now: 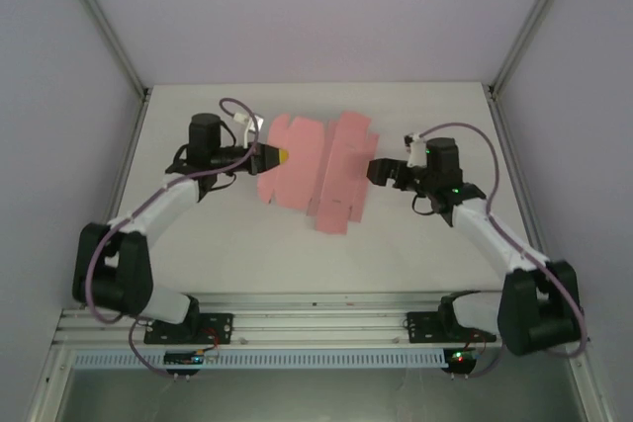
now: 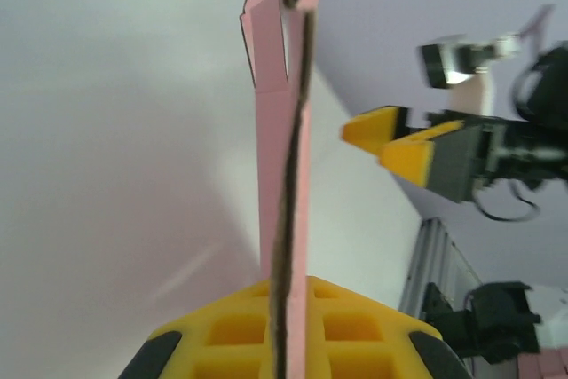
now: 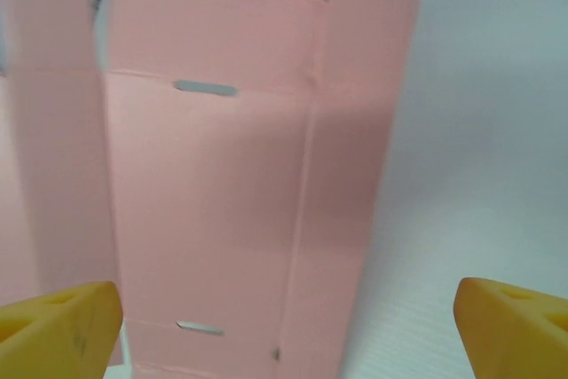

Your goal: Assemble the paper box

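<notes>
- The box (image 1: 312,170), a pink die-cut sheet not yet folded, is held up spread above the table (image 1: 425,244) by the left gripper, with one arm to each side of it.
- The left fingers (image 1: 281,157) are clamping the box's left edge. In the left wrist view, the card is passing edge-on between the yellow pads (image 2: 240,326).
- The right fingers (image 1: 378,169) are hanging released and wide apart just off the box's right edge, facing a slotted panel (image 3: 213,210) and its creases.
- Judged step: raising a first side wall. This is likely going best with the left pinch anchoring the box and the right fingers taking the panel close to its crease.
- Risk: thin card is prone to buckling off the crease when pulled from its far edge.
</notes>
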Controlling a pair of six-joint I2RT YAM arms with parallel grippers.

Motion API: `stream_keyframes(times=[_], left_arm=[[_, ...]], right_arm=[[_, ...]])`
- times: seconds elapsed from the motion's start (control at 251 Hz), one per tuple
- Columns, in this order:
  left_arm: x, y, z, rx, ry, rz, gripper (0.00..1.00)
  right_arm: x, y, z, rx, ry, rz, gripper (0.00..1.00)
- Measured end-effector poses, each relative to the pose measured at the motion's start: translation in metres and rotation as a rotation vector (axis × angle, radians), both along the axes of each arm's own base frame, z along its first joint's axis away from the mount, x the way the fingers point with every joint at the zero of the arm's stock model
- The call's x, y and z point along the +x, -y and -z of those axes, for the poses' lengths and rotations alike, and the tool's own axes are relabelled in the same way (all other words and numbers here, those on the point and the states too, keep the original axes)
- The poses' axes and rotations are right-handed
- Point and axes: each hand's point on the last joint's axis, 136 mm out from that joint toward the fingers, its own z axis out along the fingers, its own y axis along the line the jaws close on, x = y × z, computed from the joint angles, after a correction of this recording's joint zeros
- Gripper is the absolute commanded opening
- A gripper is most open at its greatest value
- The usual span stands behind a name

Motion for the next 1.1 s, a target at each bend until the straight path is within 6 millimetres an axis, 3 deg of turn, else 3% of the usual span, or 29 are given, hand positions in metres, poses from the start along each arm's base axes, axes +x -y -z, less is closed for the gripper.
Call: stream_keyframes(times=[0.152,0.311,0.495,0.659,0.854,0.918,1.03,1.102], left_arm=[[-0.037,0.009,-0.057,-0.072,0.166,0.097,0.00],[-0.057,0.008,-0.092,-0.135,0.248,0.139,0.00],[-0.077,0.006,-0.120,-0.179,0.323,0.155,0.00],[-0.085,0.003,-0.131,-0.197,0.346,0.141,0.00],[-0.079,0.000,-0.128,-0.189,0.345,0.090,0.00],[-0.078,-0.002,-0.126,-0.184,0.339,0.066,0.00],[-0.075,-0.004,-0.122,-0.173,0.335,0.035,0.00],[-0.073,-0.005,-0.119,-0.169,0.329,0.022,0.00]], right_arm=[[-0.018,0.016,-0.016,0.086,0.083,-0.021,0.99],[-0.035,0.008,-0.035,0.174,0.171,-0.132,0.98],[-0.052,-0.008,-0.059,0.275,0.261,-0.276,0.84],[-0.063,-0.017,-0.073,0.346,0.293,-0.354,0.60],[-0.067,-0.014,-0.082,0.367,0.311,-0.362,0.36],[-0.068,-0.014,-0.083,0.366,0.313,-0.359,0.18],[-0.069,-0.013,-0.083,0.357,0.317,-0.363,0.01],[-0.070,-0.014,-0.081,0.356,0.312,-0.367,0.00]])
